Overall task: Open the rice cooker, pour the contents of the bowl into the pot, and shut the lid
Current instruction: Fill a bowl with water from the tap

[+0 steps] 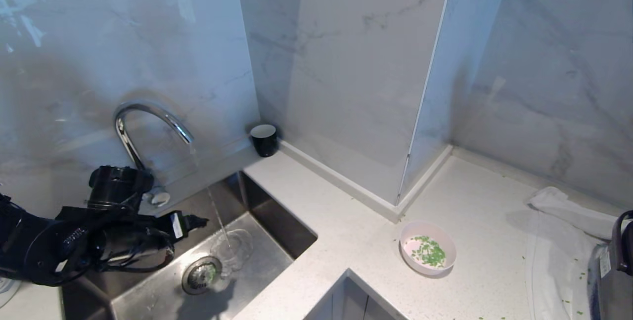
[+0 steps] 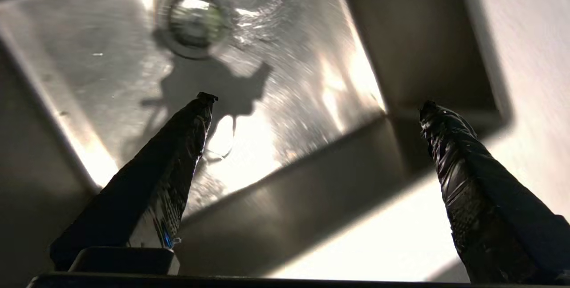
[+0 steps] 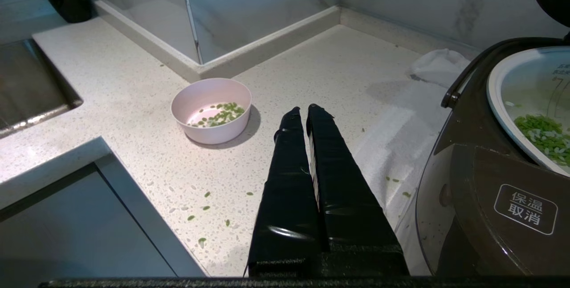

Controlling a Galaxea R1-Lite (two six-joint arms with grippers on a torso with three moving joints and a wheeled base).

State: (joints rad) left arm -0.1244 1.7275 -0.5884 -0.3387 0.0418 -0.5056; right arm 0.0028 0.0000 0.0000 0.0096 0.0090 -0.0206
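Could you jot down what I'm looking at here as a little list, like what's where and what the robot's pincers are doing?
Place: kitchen counter with a sink
Tap: running into the sink
Left pincer: open, empty, over the sink
Right pincer: shut, empty, over the counter
Bowl: on the counter, a few green bits inside
Rice cooker: lid up, green bits in its white pot
Spills: green bits scattered on the counter

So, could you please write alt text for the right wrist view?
The right hand, fingers shut and empty, hangs above a speckled counter between a pink bowl holding a few green bits and the open rice cooker, whose white pot holds more.
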